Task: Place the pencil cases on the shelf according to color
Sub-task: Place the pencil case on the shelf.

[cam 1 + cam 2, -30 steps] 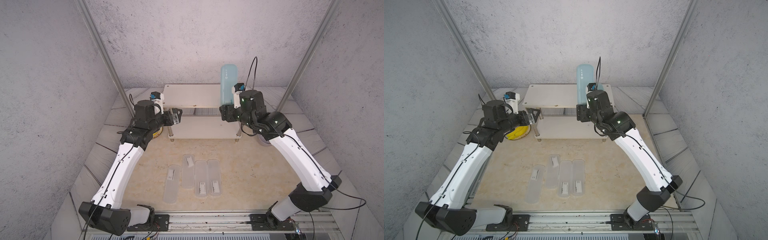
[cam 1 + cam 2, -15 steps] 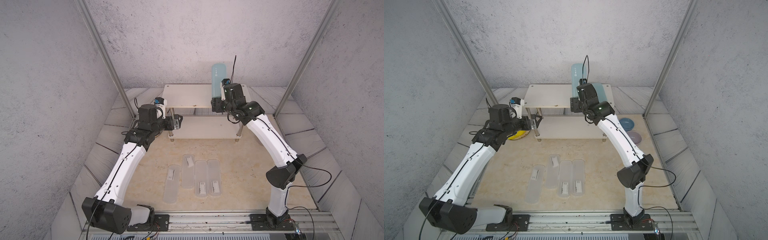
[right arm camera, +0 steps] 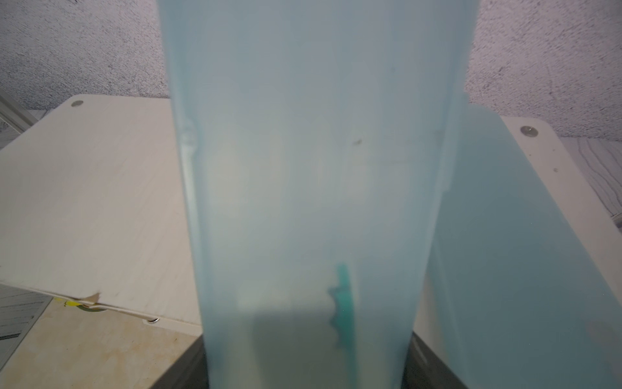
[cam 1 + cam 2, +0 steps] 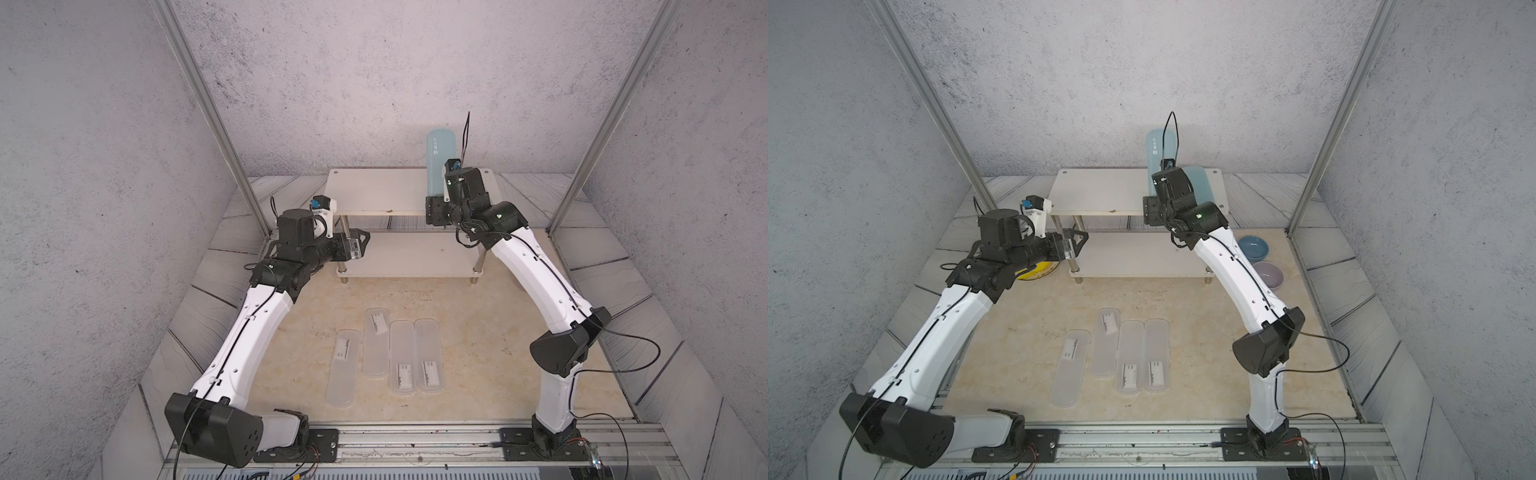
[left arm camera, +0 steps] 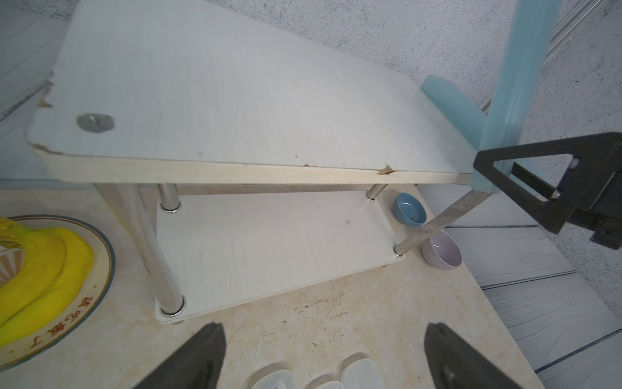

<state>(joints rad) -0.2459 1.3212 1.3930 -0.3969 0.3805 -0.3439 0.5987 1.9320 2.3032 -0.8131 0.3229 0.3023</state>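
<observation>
My right gripper [image 4: 439, 200] is shut on a teal pencil case [image 4: 440, 160], held upright on end over the right part of the shelf's top board [image 4: 374, 195]. In the right wrist view this case [image 3: 303, 168] fills the picture between my fingers [image 3: 424, 365]. A second teal case [image 4: 1198, 185] lies flat on the top board just to its right. Several frosted clear cases [image 4: 402, 357] lie side by side on the table in front. My left gripper [image 4: 360, 245] stands open and empty by the shelf's left front leg, its fingers [image 5: 202, 357] wide apart over bare table.
A plate with bananas [image 4: 1038, 272] sits left of the shelf, behind my left arm. A blue bowl [image 4: 1253, 248] and a lilac bowl [image 4: 1268, 274] stand right of the shelf. The lower board [image 4: 407, 253] holds nothing. Metal frame posts [image 4: 216, 124] rise at both back corners.
My right arm has reached farther back and carried the upright teal case leftward over the top board. My left gripper has dropped slightly toward the shelf's lower level, still open.
</observation>
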